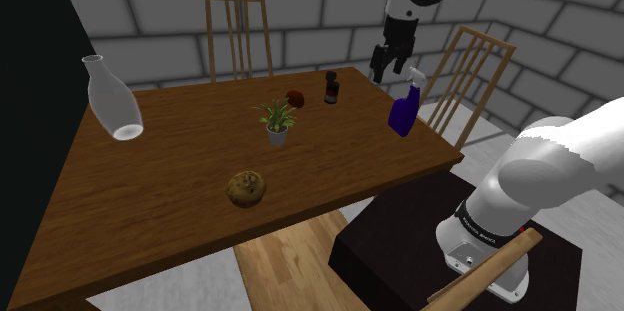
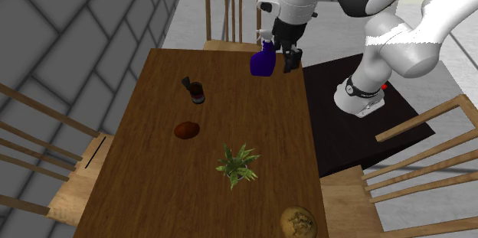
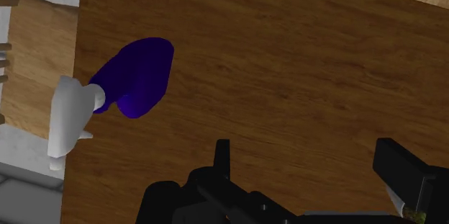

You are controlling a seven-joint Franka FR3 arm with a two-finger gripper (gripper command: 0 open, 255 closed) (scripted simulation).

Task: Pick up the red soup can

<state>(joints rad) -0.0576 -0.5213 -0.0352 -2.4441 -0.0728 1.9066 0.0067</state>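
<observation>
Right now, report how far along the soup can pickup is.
Done: nothing; the red can sits on the table, apart from the arm. In hand: the gripper hangs open and empty above the table by the blue spray bottle. Left: cross to the can, descend, close, lift.

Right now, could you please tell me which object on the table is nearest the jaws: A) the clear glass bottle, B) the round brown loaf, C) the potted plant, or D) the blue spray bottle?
D: the blue spray bottle stands right beside the open jaws at the edge of the table, and the wrist view shows it close by them.
</observation>
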